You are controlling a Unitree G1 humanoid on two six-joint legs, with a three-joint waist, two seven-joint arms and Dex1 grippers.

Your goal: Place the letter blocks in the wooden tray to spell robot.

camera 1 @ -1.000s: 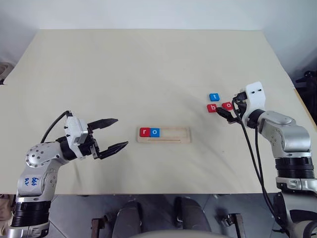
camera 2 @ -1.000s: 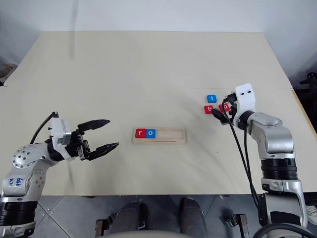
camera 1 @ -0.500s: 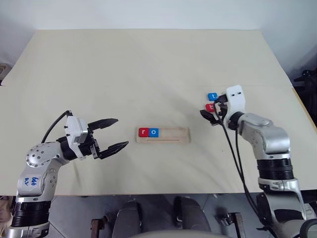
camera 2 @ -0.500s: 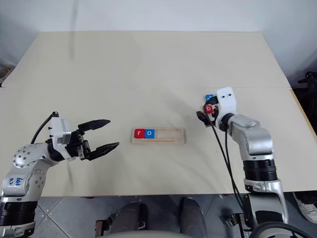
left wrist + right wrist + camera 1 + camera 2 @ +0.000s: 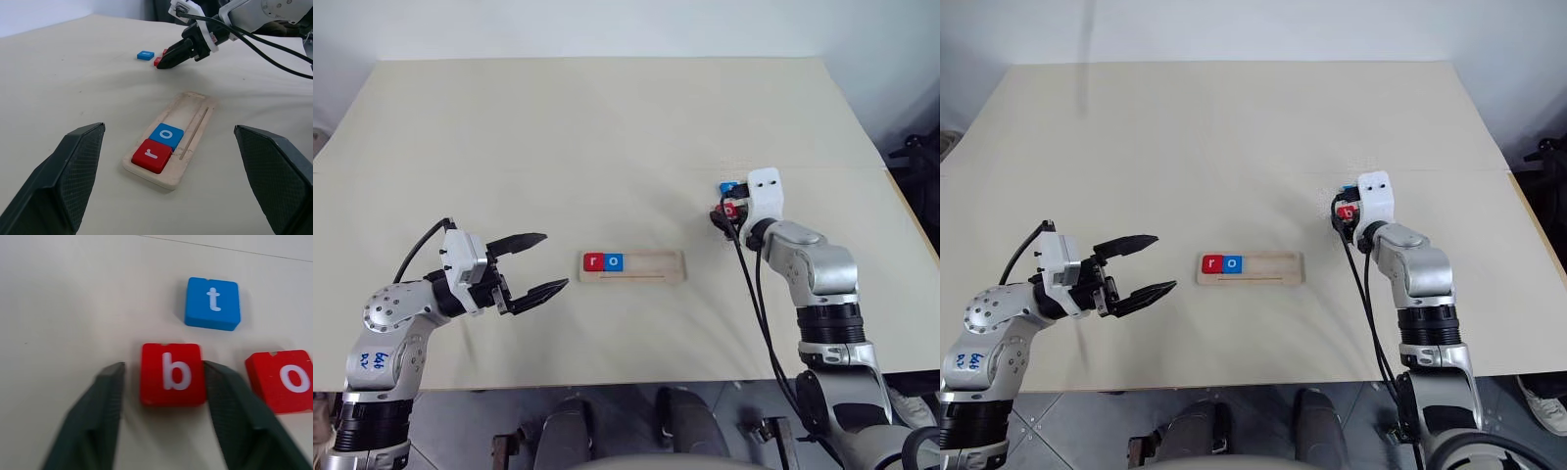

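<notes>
— Currently, what letters read out?

— I read "r" on red and "o" on blue, seated at the wooden tray's left end. Loose blocks "t", "b" and red "o" lie on the table.

— Grippers?

— My right gripper straddles "b": one finger touching, the other just beside. My left gripper hangs open, well apart.
</notes>
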